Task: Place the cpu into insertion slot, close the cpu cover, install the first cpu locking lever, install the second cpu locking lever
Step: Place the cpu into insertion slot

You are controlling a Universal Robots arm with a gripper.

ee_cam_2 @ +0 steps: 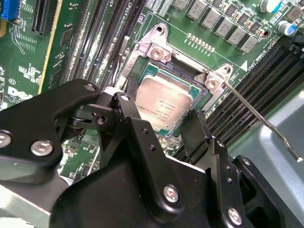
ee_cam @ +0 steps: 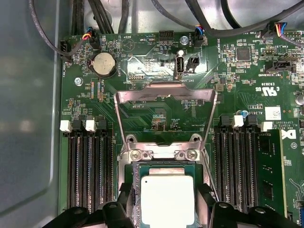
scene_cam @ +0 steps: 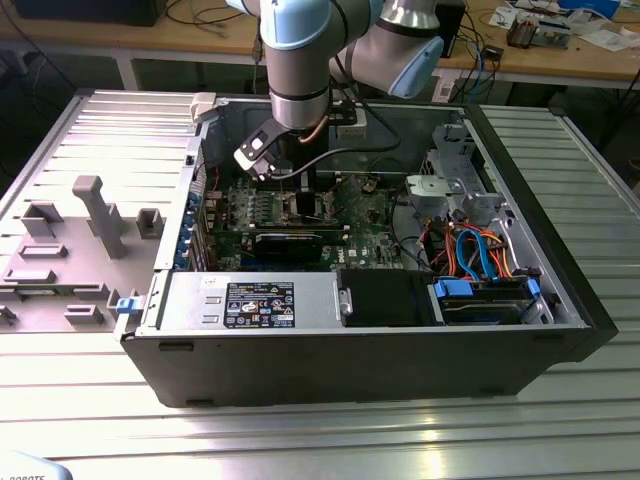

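The cpu [ee_cam: 167,197] lies flat in the insertion slot [ee_cam: 161,154], its silver-grey top facing up; the second wrist view also shows the cpu [ee_cam_2: 164,102] within the slot's silvery rim [ee_cam_2: 153,46]. My gripper [ee_cam: 166,202] straddles it, its black fingers [ee_cam_2: 192,126] standing part open on either side of the chip. The cpu cover [ee_cam: 166,95] stands swung up and open beyond the slot. One thin wire locking lever [ee_cam_2: 259,116] sticks out unlatched from a slot corner. In the exterior view my gripper [scene_cam: 305,200] reaches down onto the green board [scene_cam: 365,215] inside the open case.
Black memory slots [ee_cam: 90,171] flank the socket on both sides. A coin battery [ee_cam: 103,64] and cables [ee_cam: 204,23] lie past the cover. The case [scene_cam: 560,290] holds a drive bay with blue and orange cables [scene_cam: 475,250]. A grey fixture plate [scene_cam: 70,240] lies at the exterior view's left.
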